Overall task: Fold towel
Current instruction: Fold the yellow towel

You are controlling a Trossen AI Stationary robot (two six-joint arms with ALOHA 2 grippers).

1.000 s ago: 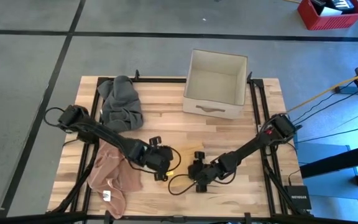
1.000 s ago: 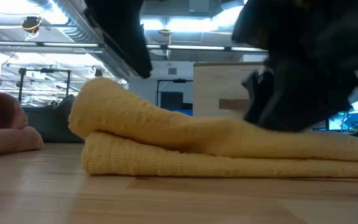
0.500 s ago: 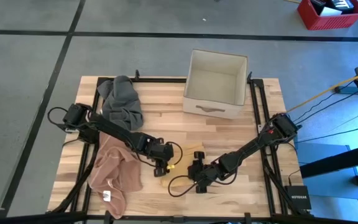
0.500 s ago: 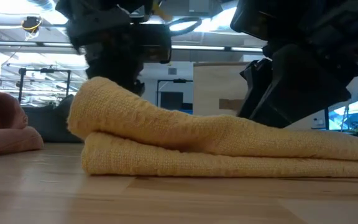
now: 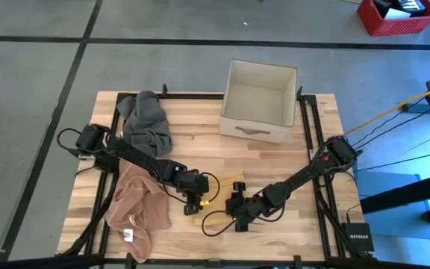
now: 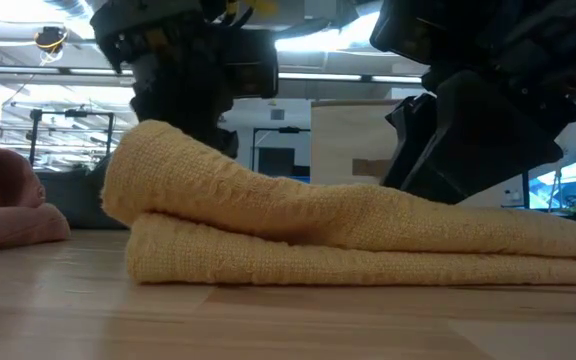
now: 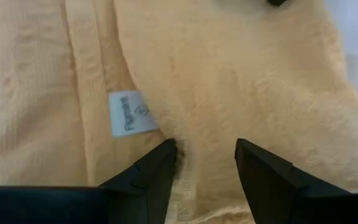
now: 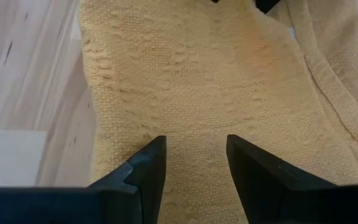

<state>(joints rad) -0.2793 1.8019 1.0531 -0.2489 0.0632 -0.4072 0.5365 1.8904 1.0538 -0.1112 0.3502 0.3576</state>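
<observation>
**A:** High view, going left to right: there's a crumpled pinkish-tan cloth (image 5: 136,211) at the lower left of the light wooden slatted table (image 5: 200,146), and a bunched-up dark grey cloth (image 5: 145,122) above it near the table's upper left. Then the left gripper (image 5: 194,203) sits just left of centre, low in the frame, right on the folded yellow woven towel (image 5: 213,187). Only slivers of the towel show there because both arms cover it.

**B:** And the right one?

**A:** The right gripper (image 5: 237,208) is just right of the left one, also down on the towel, its arm running off toward the right edge of the table. Upper centre-right is an open beige fabric box with a handle slot (image 5: 259,101), well apart from all of it.

**B:** Are they actually holding anything?

**A:** Doesn't look like it. In the left wrist view the two dark fingers (image 7: 148,180) are spread with bare towel between them, tips against the fabric, a small white label (image 7: 128,113) just beside them. Right wrist view is the same deal: fingers (image 8: 143,171) parted, resting on the weave, nothing pinched.

**B:** Low view?

**A:** The towel fills the middle of the frame, folded into two stacked layers on the wood, fold at the left, both grippers looming above it.
</observation>
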